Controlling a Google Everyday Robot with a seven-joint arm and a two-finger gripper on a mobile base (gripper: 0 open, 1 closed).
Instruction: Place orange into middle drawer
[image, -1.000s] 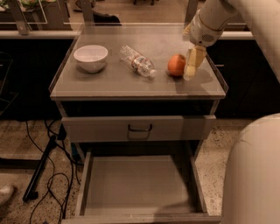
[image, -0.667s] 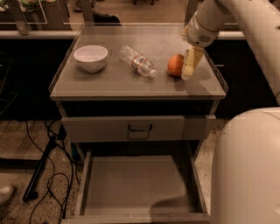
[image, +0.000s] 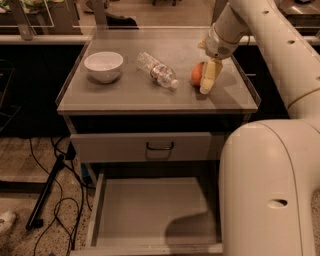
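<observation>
The orange (image: 197, 73) rests on the cabinet top (image: 150, 95) near its right side. My gripper (image: 205, 84) comes down from the upper right and sits right against the orange's right side, low on the top. The middle drawer (image: 150, 207) is pulled out below, near the floor, with a plain flat grey floor and nothing in it. My arm's large white body (image: 270, 190) hangs over the drawer's right part.
A white bowl (image: 103, 65) stands at the left of the top. A clear plastic bottle (image: 157, 70) lies in the middle. A closed drawer with a dark loop handle (image: 160, 146) sits above the open one. Black cables (image: 55, 200) lie on the floor at the left.
My gripper stays beside the orange but has moved a little lower. My arm's white body has spread further left and up in the lower right of the view.
</observation>
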